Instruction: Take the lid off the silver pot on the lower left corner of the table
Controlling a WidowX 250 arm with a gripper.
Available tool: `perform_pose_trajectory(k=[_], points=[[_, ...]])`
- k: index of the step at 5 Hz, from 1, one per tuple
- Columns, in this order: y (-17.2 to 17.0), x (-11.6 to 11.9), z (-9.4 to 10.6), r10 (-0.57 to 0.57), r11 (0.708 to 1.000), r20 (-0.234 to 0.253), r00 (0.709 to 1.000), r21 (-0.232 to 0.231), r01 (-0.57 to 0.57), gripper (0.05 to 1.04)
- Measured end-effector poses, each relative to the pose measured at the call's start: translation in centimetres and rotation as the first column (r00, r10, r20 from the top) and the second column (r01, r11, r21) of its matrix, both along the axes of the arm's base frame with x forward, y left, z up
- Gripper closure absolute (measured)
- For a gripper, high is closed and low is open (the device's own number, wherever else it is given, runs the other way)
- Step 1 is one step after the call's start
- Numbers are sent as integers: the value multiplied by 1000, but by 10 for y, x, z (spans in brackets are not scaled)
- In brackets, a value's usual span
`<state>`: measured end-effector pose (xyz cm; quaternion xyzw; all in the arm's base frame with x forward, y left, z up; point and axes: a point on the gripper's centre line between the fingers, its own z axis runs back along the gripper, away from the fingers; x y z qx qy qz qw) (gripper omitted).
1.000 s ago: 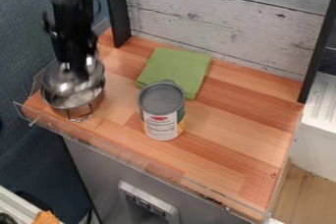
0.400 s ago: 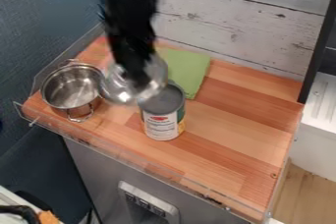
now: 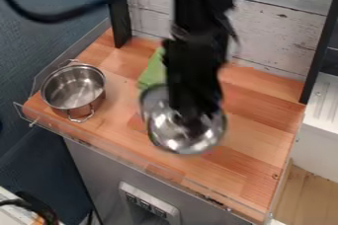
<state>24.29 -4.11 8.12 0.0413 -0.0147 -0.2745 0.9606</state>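
Observation:
The black gripper (image 3: 191,116) hangs over the middle of the table, shut on the silver lid (image 3: 173,142). The lid is held in the air, in front of the can. At the table's left corner the silver pot (image 3: 74,88) stands upright and uncovered, its inside in view and a wire handle on its near side. The lid is well to the right of the pot and apart from it.
A can (image 3: 153,98) stands mid-table, mostly hidden behind the arm and lid. Behind it lies a folded green cloth (image 3: 151,71), partly covered by the arm. A clear low rail (image 3: 119,151) edges the wooden table (image 3: 254,115).
The gripper has moved from above the pot to the right, carrying the lid across to the middle of the table and in front of the can. The pot has stayed in place.

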Motion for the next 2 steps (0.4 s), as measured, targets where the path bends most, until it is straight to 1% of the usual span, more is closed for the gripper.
perform_pose_trajectory(k=[1,2], points=[[-15,3,-29,-21,1000,-48,999,1,21,807],[-25,7,-52,-50,998,-52,997,41,52,807]])
